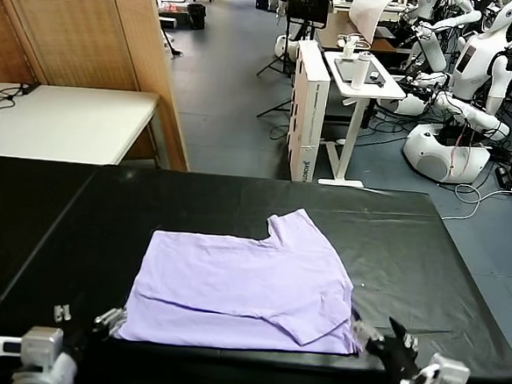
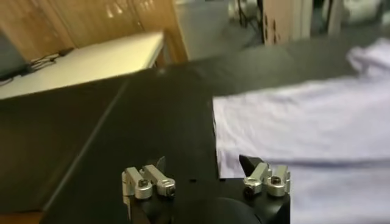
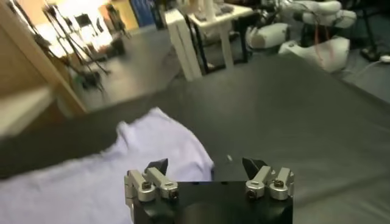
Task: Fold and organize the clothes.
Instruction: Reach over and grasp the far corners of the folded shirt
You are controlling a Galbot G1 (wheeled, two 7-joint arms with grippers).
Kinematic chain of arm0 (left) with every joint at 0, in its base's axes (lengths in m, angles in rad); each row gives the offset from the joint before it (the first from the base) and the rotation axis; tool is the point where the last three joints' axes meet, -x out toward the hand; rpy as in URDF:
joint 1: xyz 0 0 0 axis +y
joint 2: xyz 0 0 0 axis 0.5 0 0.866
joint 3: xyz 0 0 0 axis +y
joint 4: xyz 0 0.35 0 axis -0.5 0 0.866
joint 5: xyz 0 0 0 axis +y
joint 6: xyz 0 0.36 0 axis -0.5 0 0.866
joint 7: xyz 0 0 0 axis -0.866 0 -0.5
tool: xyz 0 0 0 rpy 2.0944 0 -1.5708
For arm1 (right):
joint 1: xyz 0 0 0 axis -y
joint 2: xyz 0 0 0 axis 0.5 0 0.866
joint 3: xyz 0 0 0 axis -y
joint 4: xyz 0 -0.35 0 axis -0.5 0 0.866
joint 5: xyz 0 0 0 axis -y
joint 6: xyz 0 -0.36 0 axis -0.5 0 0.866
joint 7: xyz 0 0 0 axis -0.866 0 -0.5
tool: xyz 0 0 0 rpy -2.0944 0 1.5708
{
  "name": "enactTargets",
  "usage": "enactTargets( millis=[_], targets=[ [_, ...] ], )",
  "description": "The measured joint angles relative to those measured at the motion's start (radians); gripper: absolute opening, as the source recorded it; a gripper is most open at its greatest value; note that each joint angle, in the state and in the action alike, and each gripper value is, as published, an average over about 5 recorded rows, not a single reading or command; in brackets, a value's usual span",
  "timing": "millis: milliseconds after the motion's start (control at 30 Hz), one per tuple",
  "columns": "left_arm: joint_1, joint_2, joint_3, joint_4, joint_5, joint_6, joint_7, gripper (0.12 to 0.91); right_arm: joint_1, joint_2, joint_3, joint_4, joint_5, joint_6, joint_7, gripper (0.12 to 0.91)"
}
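Observation:
A light lavender T-shirt (image 1: pixel 245 288) lies partly folded on the black table (image 1: pixel 427 257), one sleeve (image 1: pixel 299 223) pointing to the far side; no print shows. My left gripper (image 1: pixel 111 321) is open at the shirt's near left corner, its jaws straddling the corner edge in the left wrist view (image 2: pixel 204 167). My right gripper (image 1: pixel 378 334) is open at the near right corner; in the right wrist view (image 3: pixel 206 164) one jaw hangs over the fabric (image 3: pixel 122 170), the other over bare table.
A white side table (image 1: pixel 63 121) and a wooden screen (image 1: pixel 91 31) stand at the far left. A white stand (image 1: pixel 361 76) and white robots (image 1: pixel 469 93) stand beyond the table's far right. The table's near edge runs just under both grippers.

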Motion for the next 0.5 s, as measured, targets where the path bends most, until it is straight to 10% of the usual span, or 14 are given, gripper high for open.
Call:
enactTargets(
  millis=[500],
  targets=[
    [-0.251, 0.137, 0.054, 0.235, -0.009, -0.138, 0.086, 0.907, 0.392, 0.011, -0.276, -0.363, -0.149, -0.009, -0.093, 0.907]
  ],
)
